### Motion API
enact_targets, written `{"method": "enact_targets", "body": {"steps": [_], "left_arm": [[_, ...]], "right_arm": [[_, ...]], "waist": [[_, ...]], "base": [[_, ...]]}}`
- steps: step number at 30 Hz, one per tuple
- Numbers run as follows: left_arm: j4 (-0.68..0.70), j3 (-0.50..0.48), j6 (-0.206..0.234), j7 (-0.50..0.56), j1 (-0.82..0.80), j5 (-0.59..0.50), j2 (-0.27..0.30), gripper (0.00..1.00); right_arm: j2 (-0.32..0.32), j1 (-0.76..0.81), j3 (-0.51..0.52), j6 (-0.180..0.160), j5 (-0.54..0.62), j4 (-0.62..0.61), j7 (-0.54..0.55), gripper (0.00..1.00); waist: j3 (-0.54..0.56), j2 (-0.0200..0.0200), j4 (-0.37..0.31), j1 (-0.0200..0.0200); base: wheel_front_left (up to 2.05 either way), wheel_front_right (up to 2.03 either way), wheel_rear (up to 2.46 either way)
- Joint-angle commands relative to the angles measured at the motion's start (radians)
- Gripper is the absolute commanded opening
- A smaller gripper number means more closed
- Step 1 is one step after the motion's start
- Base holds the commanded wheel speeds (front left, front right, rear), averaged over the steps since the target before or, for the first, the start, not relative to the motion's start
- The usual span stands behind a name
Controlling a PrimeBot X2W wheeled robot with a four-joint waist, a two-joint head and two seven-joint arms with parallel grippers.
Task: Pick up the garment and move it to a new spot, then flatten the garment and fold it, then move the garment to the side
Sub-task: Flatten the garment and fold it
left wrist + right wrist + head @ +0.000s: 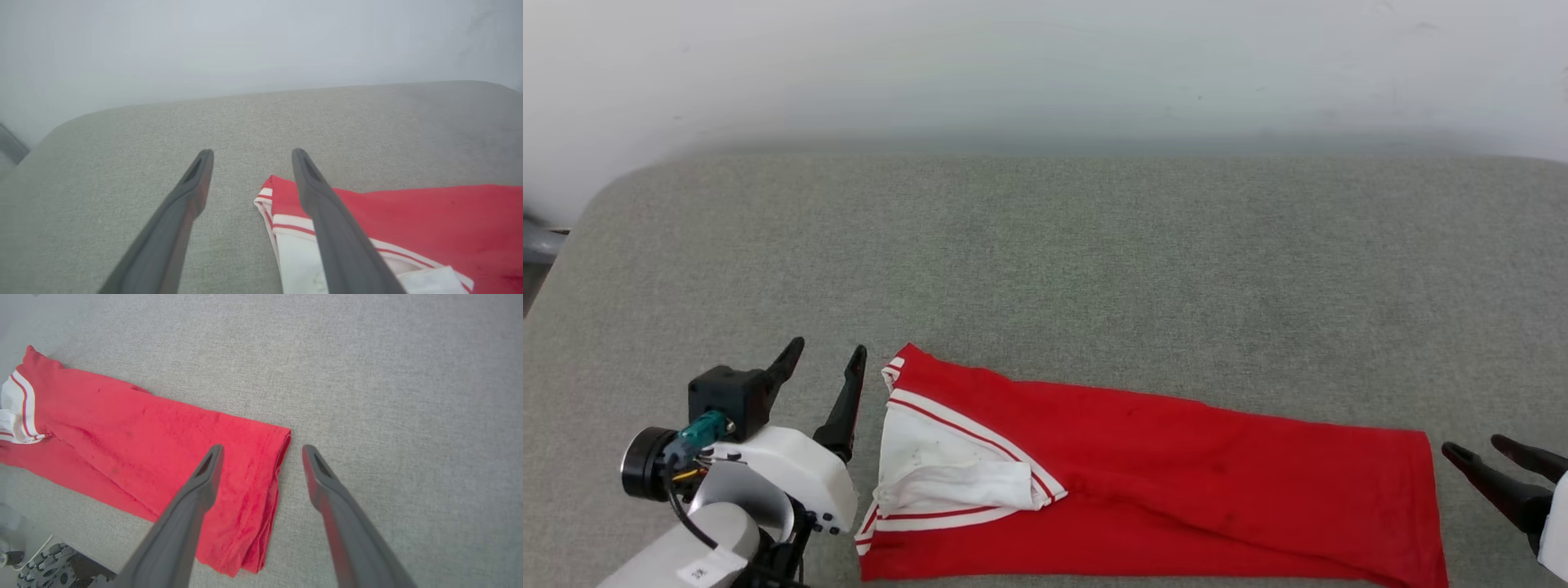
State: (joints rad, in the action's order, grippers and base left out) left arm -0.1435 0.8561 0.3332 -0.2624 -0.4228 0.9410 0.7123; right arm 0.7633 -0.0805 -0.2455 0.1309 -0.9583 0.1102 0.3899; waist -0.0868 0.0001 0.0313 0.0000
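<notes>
Item: garment (1176, 482) — long folded strip on the cushion (1045, 261), near edge. Left gripper (827, 349), right gripper (1474, 445) — fingers wide, empty, one beside each end. I judge folding underway; next I regrip for an end-to-end fold.

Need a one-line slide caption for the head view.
Folded red garment lies as a long strip on the grey surface, open left gripper and open right gripper beside its ends.

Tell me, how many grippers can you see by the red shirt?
2. The left gripper is open beside the shirt's white-sleeve end; the right gripper is open beside its plain red end.
</notes>
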Motion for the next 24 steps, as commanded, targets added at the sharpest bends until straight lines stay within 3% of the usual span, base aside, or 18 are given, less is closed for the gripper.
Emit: {"method": "enact_targets", "body": {"steps": [1,6,12,24], "left_arm": [[0.01,-0.035,0.01,-0.002,0.032,-0.029,-0.012,1.0],[0.064,-0.226,0.038,-0.002,0.141,-0.205,-0.085,1.0],[0.104,-0.41,0.027,-0.003,0.242,-0.378,-0.192,1.0],[0.138,-0.648,-0.083,-0.003,0.377,-0.608,-0.384,1.0]], "right_arm": [[0.007,-0.006,0.002,0.0,-0.016,0.007,0.017,1.0],[0.025,-0.018,0.004,0.0,-0.077,0.056,0.116,1.0],[0.002,-0.031,-0.028,0.0,-0.091,0.108,0.155,1.0],[-0.085,-0.074,-0.158,0.0,-0.09,0.175,0.133,1.0]], "waist": [[-0.004,-0.0001,0.005,0.0],[-0.022,-0.0001,0.021,0.0],[-0.05,-0.0001,0.047,0.0],[-0.084,-0.0001,0.076,0.0]], "base": [[0.0,0.0,0.0],[0.0,0.0,0.0],[0.0,0.0,0.0],[0.0,0.0,0.0]]}}
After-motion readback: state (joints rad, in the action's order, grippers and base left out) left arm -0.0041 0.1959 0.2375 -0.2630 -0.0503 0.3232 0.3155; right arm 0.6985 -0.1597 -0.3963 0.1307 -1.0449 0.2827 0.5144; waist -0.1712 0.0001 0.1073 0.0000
